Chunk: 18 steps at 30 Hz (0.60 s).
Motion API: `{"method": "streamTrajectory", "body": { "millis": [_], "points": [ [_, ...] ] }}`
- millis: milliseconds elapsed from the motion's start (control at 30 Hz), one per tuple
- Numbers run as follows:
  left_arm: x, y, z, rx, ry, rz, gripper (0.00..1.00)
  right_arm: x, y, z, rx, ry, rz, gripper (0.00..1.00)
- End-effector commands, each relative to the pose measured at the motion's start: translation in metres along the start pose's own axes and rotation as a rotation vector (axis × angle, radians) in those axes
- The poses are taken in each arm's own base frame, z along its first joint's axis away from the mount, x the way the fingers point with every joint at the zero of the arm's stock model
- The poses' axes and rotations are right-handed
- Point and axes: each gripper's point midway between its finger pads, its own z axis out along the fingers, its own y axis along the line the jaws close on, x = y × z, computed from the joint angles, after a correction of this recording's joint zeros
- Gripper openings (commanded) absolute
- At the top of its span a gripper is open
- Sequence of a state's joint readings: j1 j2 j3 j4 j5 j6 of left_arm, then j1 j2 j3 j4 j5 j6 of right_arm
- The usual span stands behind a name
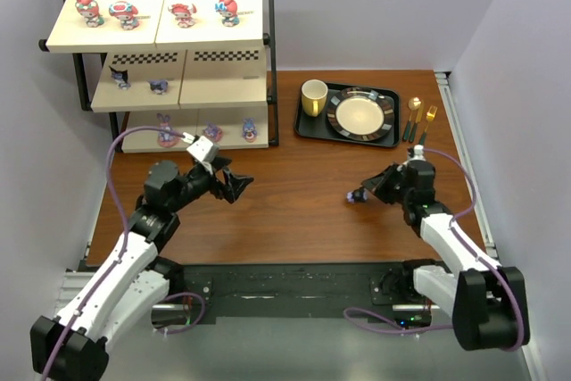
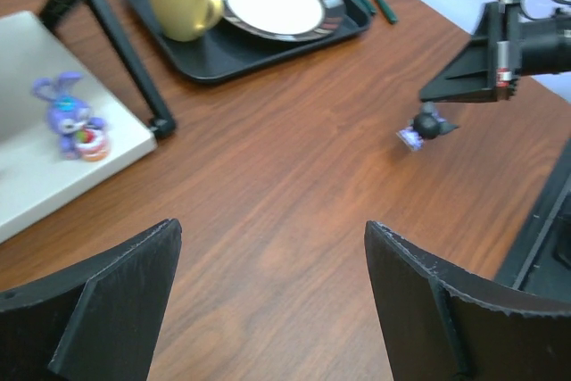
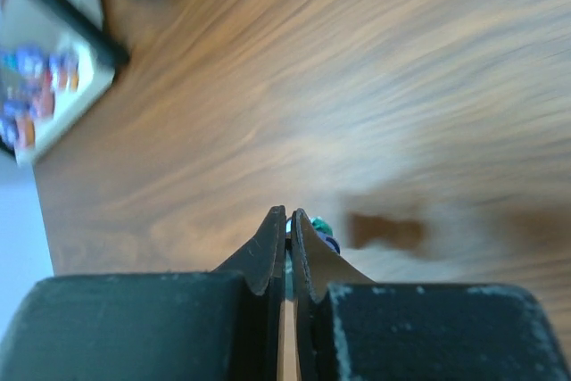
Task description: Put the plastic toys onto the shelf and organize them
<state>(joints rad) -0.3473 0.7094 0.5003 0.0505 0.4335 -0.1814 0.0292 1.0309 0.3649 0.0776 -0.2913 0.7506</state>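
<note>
We're at pickup: right end effector (image 1: 368,193) clamped on dark toy (image 1: 357,196), well right of shelf (image 1: 223,91); left end effector (image 2: 272,225) wide, empty. Next, we reckon: carry toy shelfward, gently.

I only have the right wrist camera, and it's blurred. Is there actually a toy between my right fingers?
Observer: Yes. The left wrist view shows a dark navy toy pinched at the right gripper's shut tips.
Operator: Where do the matching dark ones sit?
Observer: Two dark toys stand on the left board of the shelf's middle tier.
Operator: Is the left arm in my path?
Observer: The left gripper hovers open in front of the bottom tier's right end.
</note>
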Motion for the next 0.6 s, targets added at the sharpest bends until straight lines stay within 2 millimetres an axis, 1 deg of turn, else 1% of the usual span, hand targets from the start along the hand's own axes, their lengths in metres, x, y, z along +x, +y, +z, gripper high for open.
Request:
{"method": "streamTrajectory", "body": {
  "millis": [0, 33, 67, 100, 133, 167, 200, 233, 267, 300, 333, 367, 400, 433, 467, 500, 567],
  "points": [
    [-0.011, -0.019, 0.009, 0.061, -0.038, -0.016, 0.88, 0.001, 0.017, -0.004, 0.129, -0.037, 0.013, 0.00],
    [-0.009, -0.030, 0.014, 0.088, -0.025, -0.027, 0.88, 0.003, 0.025, -0.004, 0.123, -0.035, 0.020, 0.00],
    [-0.012, -0.030, 0.016, 0.074, -0.030, -0.029, 0.88, 0.014, 0.035, -0.005, 0.107, -0.009, 0.005, 0.00],
    [-0.011, -0.035, 0.019, 0.079, -0.026, -0.031, 0.88, 0.012, 0.045, -0.005, 0.096, -0.019, 0.000, 0.00],
    [-0.009, -0.050, 0.023, 0.116, -0.018, -0.032, 0.88, 0.013, 0.051, -0.004, 0.091, -0.025, 0.011, 0.00],
    [-0.008, -0.051, 0.027, 0.094, -0.024, -0.031, 0.88, 0.021, 0.062, -0.005, 0.064, -0.006, -0.002, 0.00],
    [-0.007, -0.057, 0.029, 0.101, -0.027, -0.027, 0.88, 0.021, 0.073, -0.005, 0.035, -0.007, 0.001, 0.00],
    [-0.004, -0.075, 0.034, 0.147, -0.029, -0.011, 0.88, 0.029, 0.085, -0.006, -0.001, 0.023, 0.004, 0.00],
    [0.000, -0.077, 0.038, 0.132, -0.031, 0.002, 0.88, 0.029, 0.097, -0.007, -0.036, 0.029, 0.004, 0.00],
    [0.012, -0.093, 0.043, 0.169, -0.007, 0.022, 0.88, 0.030, 0.102, -0.007, -0.046, 0.036, 0.010, 0.00],
    [0.008, -0.100, 0.047, 0.184, -0.039, 0.060, 0.89, 0.037, 0.111, -0.009, -0.074, 0.065, 0.005, 0.00],
    [0.015, -0.100, 0.049, 0.168, -0.041, 0.088, 0.89, 0.036, 0.119, -0.011, -0.098, 0.067, 0.005, 0.00],
    [0.018, -0.112, 0.053, 0.201, -0.063, 0.156, 0.91, 0.036, 0.126, -0.015, -0.124, 0.069, 0.008, 0.00],
    [0.025, -0.113, 0.054, 0.195, -0.066, 0.192, 0.91, 0.041, 0.132, -0.019, -0.147, 0.092, 0.004, 0.00],
    [0.028, -0.116, 0.055, 0.203, -0.079, 0.220, 0.91, 0.040, 0.138, -0.021, -0.166, 0.093, 0.004, 0.00],
    [0.025, -0.124, 0.057, 0.228, -0.123, 0.258, 0.92, 0.039, 0.143, -0.026, -0.185, 0.094, 0.012, 0.00],
    [0.038, -0.125, 0.059, 0.238, -0.132, 0.310, 0.92, 0.044, 0.152, -0.032, -0.227, 0.122, 0.012, 0.00]
  ]
}}
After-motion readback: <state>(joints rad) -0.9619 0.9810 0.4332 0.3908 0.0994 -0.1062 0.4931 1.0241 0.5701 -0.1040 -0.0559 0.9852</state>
